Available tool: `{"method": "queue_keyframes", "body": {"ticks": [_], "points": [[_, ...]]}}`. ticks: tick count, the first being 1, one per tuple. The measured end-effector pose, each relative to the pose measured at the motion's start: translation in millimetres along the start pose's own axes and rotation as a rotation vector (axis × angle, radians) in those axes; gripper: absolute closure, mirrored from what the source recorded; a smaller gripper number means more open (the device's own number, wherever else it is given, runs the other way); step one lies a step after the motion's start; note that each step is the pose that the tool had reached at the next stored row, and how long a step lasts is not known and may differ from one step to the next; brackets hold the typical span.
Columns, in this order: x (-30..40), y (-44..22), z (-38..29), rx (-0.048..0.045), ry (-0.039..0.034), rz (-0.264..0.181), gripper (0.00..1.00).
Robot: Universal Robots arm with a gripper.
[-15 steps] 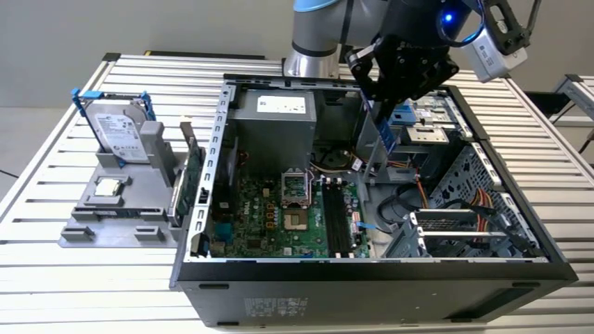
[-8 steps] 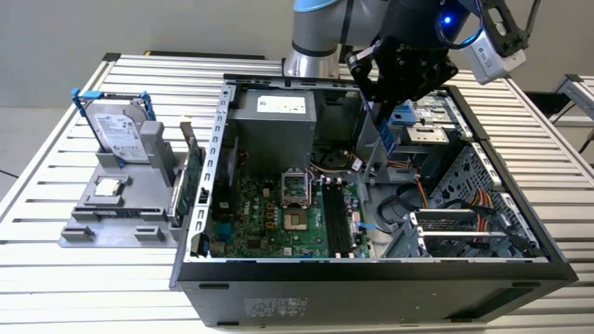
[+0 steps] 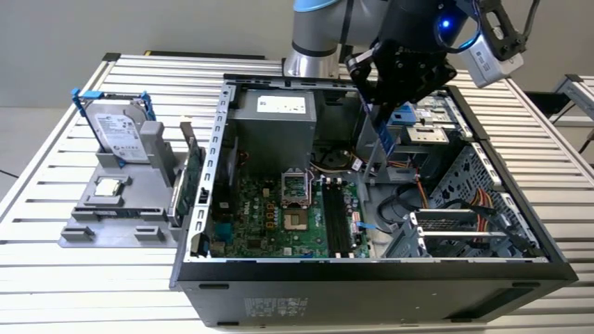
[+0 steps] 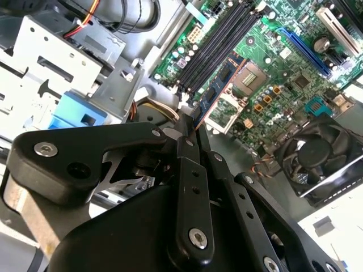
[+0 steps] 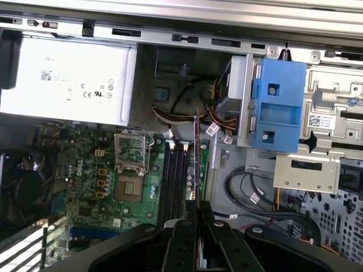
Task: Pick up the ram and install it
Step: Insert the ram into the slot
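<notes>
1. Grips the ram (image 3: 379, 142) by its upper end, gripper (image 3: 377, 104) fingers closed tight on it.
2. Holds it upright inside the open computer case (image 3: 371, 268), over the motherboard (image 5: 91, 170), near the black memory slots (image 5: 173, 175).

Exterior view: a raised camera looks steeply down over the open computer case (image 3: 371, 292) on the slatted tabletop (image 3: 55, 278), the tool (image 3: 375, 108) at the far side. Both wrist views ride close behind the tool, facing along the clamped ram (image 5: 196, 158) to the motherboard (image 5: 91, 164) beneath it. All three share the memory slots (image 5: 170, 175).
</notes>
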State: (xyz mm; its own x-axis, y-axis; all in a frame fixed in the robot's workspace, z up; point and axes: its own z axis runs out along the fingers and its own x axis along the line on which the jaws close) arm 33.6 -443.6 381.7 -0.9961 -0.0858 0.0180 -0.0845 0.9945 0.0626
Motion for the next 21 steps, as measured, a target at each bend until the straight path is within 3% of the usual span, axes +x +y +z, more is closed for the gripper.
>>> {"method": "queue_keyframes", "body": {"ticks": [21], "points": [[-6.0,-4.6,11.2,0.0001,-0.0001,0.004,1.00]]}}
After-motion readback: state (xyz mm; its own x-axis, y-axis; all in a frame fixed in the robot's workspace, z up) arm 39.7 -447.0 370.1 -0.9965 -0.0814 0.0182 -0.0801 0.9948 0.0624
